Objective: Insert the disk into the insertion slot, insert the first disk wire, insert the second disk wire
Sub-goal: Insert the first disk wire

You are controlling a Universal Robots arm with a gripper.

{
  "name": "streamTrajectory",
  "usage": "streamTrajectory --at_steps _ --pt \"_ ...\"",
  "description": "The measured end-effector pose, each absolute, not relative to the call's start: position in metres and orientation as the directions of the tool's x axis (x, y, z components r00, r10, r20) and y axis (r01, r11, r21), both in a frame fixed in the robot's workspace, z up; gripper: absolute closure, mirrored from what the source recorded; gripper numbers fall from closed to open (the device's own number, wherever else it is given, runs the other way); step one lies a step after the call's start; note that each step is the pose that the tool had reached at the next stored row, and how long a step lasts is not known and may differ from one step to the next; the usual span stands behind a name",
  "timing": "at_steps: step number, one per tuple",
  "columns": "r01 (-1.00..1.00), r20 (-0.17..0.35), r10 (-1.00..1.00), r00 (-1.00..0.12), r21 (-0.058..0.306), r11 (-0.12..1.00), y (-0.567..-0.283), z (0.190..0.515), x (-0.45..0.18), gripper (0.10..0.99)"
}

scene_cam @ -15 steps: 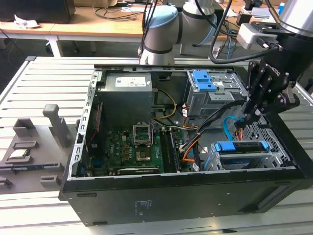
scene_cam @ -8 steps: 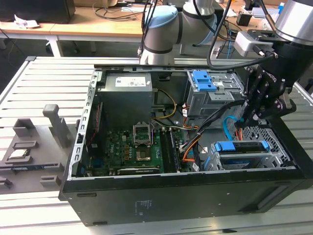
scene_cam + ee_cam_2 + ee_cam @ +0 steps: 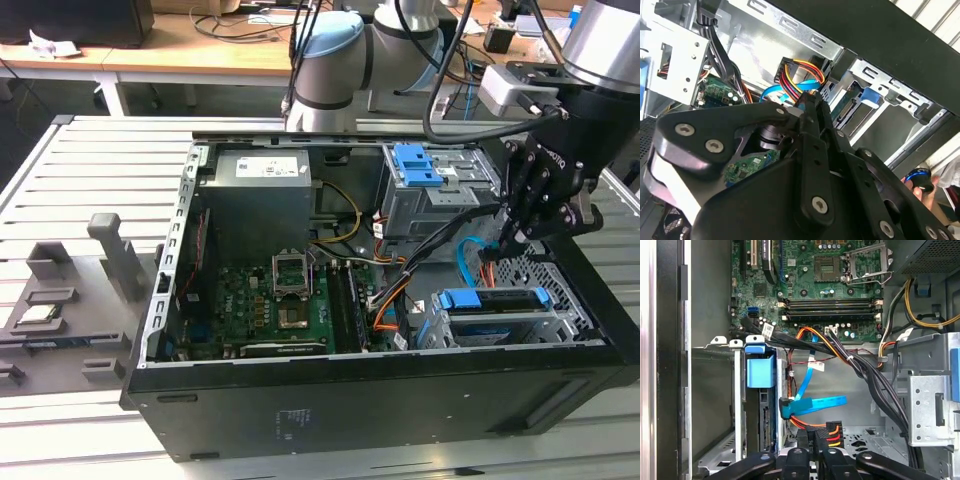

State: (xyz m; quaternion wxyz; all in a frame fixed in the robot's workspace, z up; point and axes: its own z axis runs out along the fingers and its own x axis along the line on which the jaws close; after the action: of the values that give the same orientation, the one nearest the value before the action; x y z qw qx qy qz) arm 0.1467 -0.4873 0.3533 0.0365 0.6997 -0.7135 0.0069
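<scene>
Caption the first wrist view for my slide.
Gripper holding a multicoloured wire plug beside the disk, which sits in its slot with the blue cable at its edge.

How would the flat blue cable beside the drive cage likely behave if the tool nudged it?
The blue cable is probably floppy: it is a thin flat ribbon that curves and twists along its run. It likely weighs little, spanning the gap without sagging much. Its angled plug looks rigid, so any bending would probably occur in the ribbon.
</scene>
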Motion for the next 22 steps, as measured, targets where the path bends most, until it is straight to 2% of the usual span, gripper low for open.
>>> streamTrajectory --at_steps 6,22 --pt "-0.999 0.062 -0.998 -0.018 0.041 0.021 -0.518 0.352 0.147 0.918" --pt "-0.999 0.062 -0.998 -0.018 0.041 0.021 -0.526 0.343 0.148 0.918"
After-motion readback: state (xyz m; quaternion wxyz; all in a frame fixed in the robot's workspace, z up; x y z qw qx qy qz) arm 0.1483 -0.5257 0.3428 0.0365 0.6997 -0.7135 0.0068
